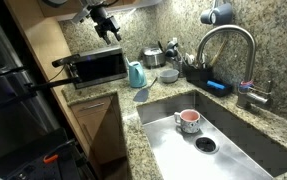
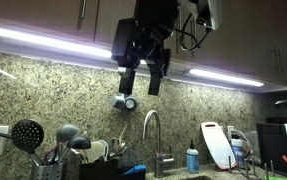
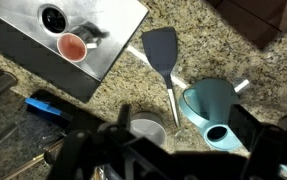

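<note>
- Gripper (image 2: 141, 82): fingers released and spread wide, nothing between them; high above the counter (image 3: 113, 85) beside the sink (image 1: 233, 135).
- Spatula (image 3: 163, 60): flat on the counter just beside the sink, handle pointing away from it.
- Teal jug (image 3: 211, 105): upright, farther from the sink than the spatula.
- Steel bowl (image 3: 146, 130): likewise farther from the sink.
- Pink cup (image 3: 73, 46): inside the sink.

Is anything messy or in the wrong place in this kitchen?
Nothing looks spilled or broken. A grey spatula lies loose on the counter instead of standing with the other utensils, and a pink mug sits in the sink. The hand hangs open up high, holding nothing.
</note>
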{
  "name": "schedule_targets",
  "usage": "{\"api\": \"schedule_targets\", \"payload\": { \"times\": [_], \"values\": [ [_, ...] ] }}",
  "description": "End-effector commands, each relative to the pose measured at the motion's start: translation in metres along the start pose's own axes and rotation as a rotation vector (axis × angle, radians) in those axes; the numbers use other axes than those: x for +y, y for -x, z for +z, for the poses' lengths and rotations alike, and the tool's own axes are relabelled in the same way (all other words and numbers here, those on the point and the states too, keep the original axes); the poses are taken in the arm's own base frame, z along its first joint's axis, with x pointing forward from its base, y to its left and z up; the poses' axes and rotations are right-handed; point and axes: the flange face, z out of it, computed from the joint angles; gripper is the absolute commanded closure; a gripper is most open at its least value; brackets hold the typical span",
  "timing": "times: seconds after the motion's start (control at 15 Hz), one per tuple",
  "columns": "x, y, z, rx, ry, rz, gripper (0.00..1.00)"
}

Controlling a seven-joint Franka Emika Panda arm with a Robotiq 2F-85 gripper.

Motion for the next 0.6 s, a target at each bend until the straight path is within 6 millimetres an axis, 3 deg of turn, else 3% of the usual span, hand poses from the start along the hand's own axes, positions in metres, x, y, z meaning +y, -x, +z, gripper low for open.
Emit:
{"api": "schedule_targets", "payload": {
  "times": [0.0,0.53],
  "values": [
    [-0.002,-0.023,0.001,-0.018,0.025,0.076,0.00],
    [0.002,-0.058,0.023,-0.175,0.089,0.196,0.00]
  ]
}}
